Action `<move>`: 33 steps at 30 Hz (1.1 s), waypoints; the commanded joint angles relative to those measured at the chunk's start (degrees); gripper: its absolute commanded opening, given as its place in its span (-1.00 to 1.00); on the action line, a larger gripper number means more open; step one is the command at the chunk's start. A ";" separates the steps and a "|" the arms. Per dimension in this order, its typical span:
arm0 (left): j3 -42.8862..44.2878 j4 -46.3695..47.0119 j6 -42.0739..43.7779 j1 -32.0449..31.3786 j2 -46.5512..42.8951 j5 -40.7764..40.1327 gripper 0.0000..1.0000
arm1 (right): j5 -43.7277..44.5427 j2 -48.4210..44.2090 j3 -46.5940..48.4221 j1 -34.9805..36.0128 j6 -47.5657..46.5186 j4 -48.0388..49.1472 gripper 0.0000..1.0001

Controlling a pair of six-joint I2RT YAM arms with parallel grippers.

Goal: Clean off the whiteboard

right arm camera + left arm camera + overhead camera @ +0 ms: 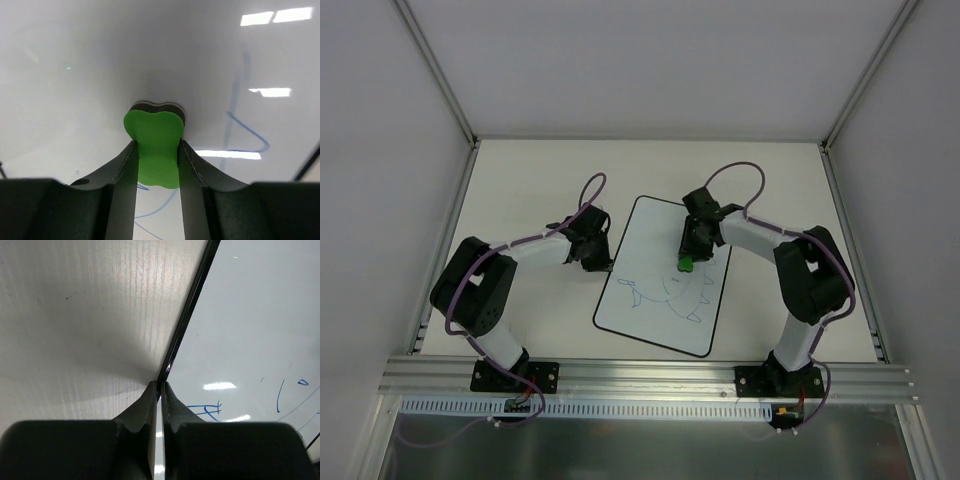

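Top external is showing the whiteboard (652,235) lying flat and slightly skewed on the table (520,190), between my two arms, with blue doodles (670,292) covering its nearer half. My left gripper (594,264) is sitting at the board's left edge, and my right gripper (687,262) is reaching down over the middle of the board with a green eraser (686,266) at its tip. Left wrist is showing my left gripper (160,386) with its fingers pressed together, only a hairline slit between them, the tips resting right at the thin black edge where the whiteboard (250,315) is meeting the table (90,315); a few blue doodles (207,410) are showing just to the right. Right wrist is showing my right gripper (156,145) pinching the green eraser (155,127) between both fingers, its dark far face touching the whiteboard (100,60), with a blue doodle (245,125) running just beside it on the right.
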 commanded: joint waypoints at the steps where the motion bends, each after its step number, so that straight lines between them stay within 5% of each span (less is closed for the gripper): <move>1: -3.30 -7.88 0.85 -0.22 2.07 -3.27 -1.00 | 8.94 -1.21 -7.44 -2.36 -0.61 -9.34 -1.00; 7: -3.21 -7.88 0.94 -0.22 2.07 -3.36 -1.00 | 4.30 0.71 -7.20 4.65 0.17 -7.41 -1.00; 15: -3.65 -7.88 0.85 -0.04 1.72 -3.36 -1.00 | -3.63 12.58 5.89 18.02 3.69 -7.67 -1.00; 21: -4.00 -7.96 0.85 0.05 1.20 -3.36 -1.00 | 0.48 11.28 5.30 15.58 4.13 -8.82 -0.99; 27: -4.18 -7.96 0.94 0.40 0.67 -3.27 -1.00 | 6.91 -0.21 -8.30 5.66 3.52 -9.52 -0.99; 33: -4.44 -7.96 0.94 0.48 0.14 -3.18 -1.00 | 9.30 -7.63 -16.41 3.79 2.99 -10.05 -0.99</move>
